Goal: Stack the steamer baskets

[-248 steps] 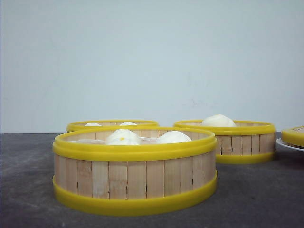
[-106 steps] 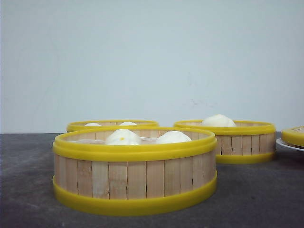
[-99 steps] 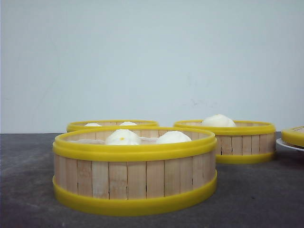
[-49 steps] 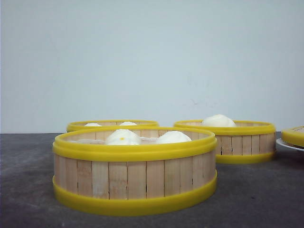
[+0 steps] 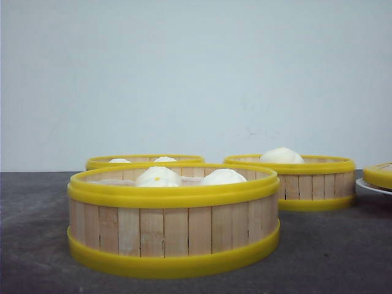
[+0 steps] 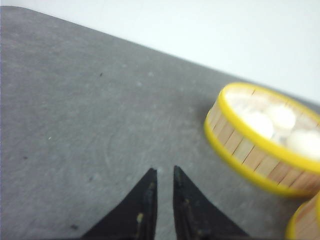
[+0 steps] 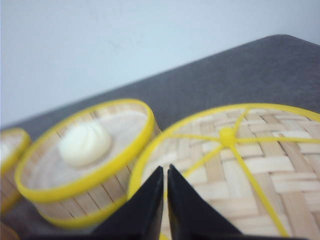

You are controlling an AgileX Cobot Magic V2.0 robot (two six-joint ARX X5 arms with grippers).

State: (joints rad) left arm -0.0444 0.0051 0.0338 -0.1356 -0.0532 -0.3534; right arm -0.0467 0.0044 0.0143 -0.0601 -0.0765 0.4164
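Nearest the front camera, the biggest-looking steamer basket [image 5: 174,220] is sitting on the grey tabletop [image 5: 331,251], and I am using it as the landmark. It is holding white buns [image 5: 158,177] that are peeking over its yellow rim. Behind it and a little left, a second steamer basket [image 5: 144,160] is showing only its rim and two bun tops. Behind it to the right, a third steamer basket [image 5: 315,181] is standing apart from it, carrying one bun [image 5: 281,155]. Farther right of the landmark, at the frame edge, a flat yellow lid [image 5: 380,175] is resting on a white plate [image 5: 371,187]. None of the baskets is sitting on another. From its wrist camera, the left end effector [image 6: 164,176] is hanging over bare tabletop with its black fingers nearly together, only a thin slit between them, gripping nothing; a basket with buns is lying off to one side. The right end effector [image 7: 165,175] is likewise almost closed and empty, hovering at the woven lid's edge, with the one-bun basket just beyond.
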